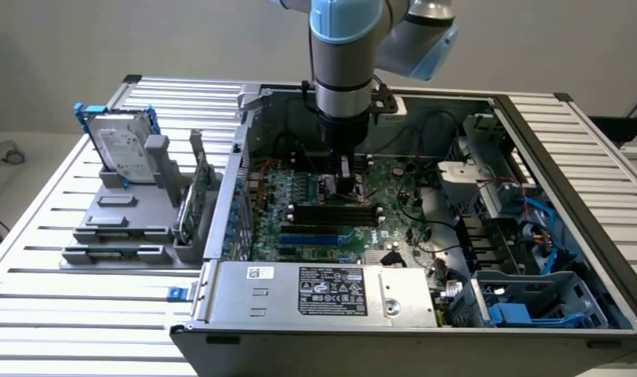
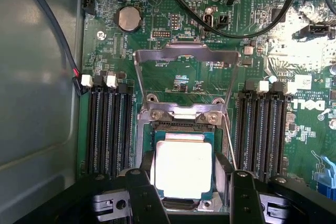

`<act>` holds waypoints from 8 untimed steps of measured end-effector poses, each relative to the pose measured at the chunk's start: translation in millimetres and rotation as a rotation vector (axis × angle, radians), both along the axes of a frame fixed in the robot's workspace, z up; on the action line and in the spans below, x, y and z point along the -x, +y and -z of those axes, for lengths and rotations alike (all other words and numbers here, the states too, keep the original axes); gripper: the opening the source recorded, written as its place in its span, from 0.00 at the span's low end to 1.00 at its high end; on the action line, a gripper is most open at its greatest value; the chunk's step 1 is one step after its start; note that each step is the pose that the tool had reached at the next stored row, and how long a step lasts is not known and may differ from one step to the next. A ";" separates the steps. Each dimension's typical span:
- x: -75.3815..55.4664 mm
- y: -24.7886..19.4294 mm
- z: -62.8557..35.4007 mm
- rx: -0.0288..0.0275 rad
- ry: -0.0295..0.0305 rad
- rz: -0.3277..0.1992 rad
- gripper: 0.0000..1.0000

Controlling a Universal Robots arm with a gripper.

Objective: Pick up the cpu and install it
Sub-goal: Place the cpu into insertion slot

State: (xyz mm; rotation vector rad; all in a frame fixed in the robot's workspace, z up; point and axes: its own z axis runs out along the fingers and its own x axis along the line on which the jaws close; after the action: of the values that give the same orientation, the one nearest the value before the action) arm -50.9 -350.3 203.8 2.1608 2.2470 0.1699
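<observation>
The cpu (image 2: 184,165), a small square chip with a pale silvery top on a green base, sits between my two black fingers (image 2: 144,192), level over the motherboard's socket. Whether it rests in the socket or hangs just above it I cannot tell. My gripper (image 2: 190,184) is shut on the cpu, one finger at each of two opposite edges. The socket's metal load plate (image 2: 181,56) is swung open, away from the chip. In the exterior view my gripper (image 1: 345,187) reaches straight down into the open computer case, low over the green motherboard (image 1: 402,200).
Empty black memory slots (image 2: 107,129) flank the socket on both sides, and a thin lever (image 2: 228,140) runs beside it. Black cables (image 2: 252,19) cross the board. A grey fixture outside the case holds a hard drive in a blue bracket (image 1: 124,145). The power supply (image 1: 318,290) fills the case's near end.
</observation>
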 end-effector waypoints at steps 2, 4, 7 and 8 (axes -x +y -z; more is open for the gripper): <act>0.0 0.0 0.9 0.0001 -0.0014 0.000 0.54; 0.0 0.1 1.6 0.0001 -0.0021 0.000 0.54; 0.0 0.3 2.2 0.0003 -0.0025 0.002 0.54; 0.0 0.5 2.5 0.0002 -0.0028 0.003 0.54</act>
State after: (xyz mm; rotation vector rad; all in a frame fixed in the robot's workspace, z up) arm -50.9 -349.8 201.3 2.1626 2.2419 0.1725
